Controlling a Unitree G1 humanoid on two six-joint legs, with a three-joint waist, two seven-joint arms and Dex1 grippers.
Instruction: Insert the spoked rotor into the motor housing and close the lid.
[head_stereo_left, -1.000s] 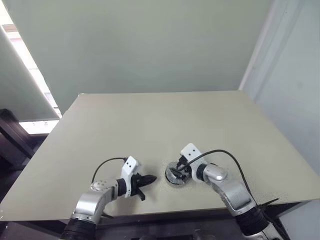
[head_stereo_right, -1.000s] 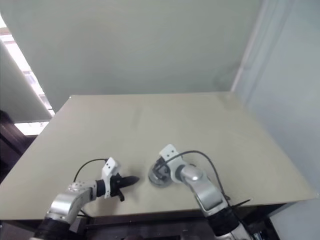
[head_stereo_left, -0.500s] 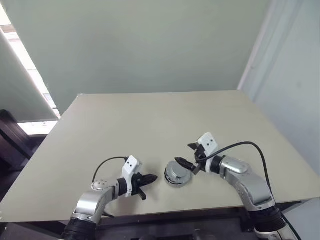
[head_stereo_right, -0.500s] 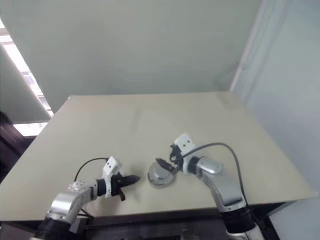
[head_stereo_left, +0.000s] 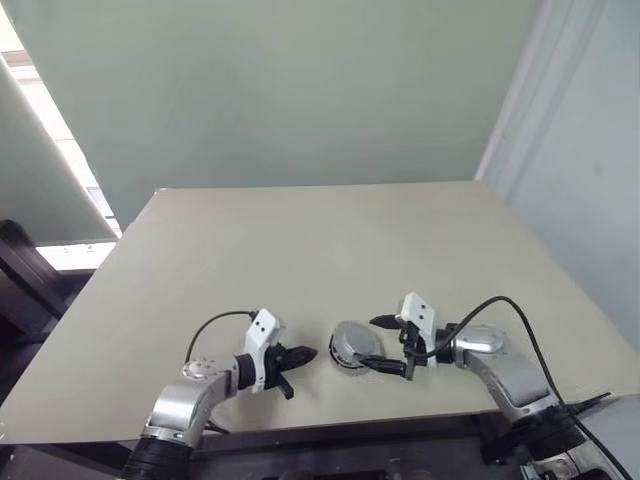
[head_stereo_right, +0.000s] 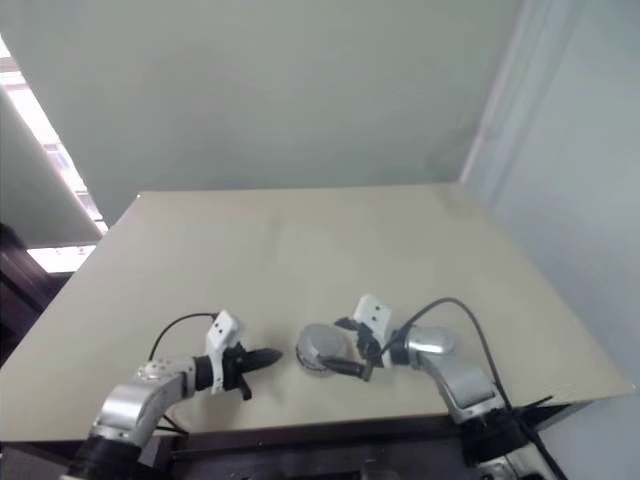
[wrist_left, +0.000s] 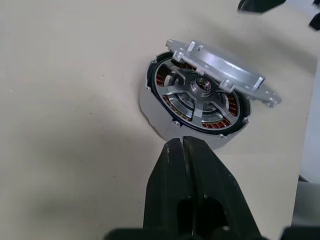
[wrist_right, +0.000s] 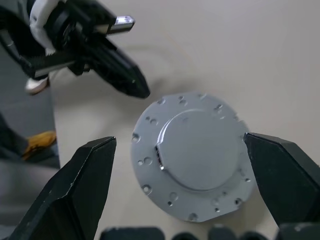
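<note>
Seen on a beige table (head_stereo_left: 300, 240): the motor housing (wrist_left: 197, 102), a round unit with copper-brown windings ringed inside its silver wall, near the front edge between the two arms. Seated inside it, the spoked rotor (wrist_left: 195, 95), silver spokes and central hub ringed by the windings. Above both, the lid (wrist_right: 192, 155), a grey disc dotted with small holes round its rim, propped at a slant and joined to the housing at one edge, not yet lying flat. Left gripper (head_stereo_left: 303, 355) just beside the housing on the robot's left, jaws pressed together, tip pointing at the housing wall without touching it. Right gripper (head_stereo_left: 385, 345) on the other side, jaws spread wide and holding nothing, one black finger (wrist_right: 82, 180) either side of the lid as seen from the right wrist. In that same wrist view, the left gripper's closed black tip close to the lid's far edge. Pale green wall (head_stereo_left: 300, 90) behind the table.
</note>
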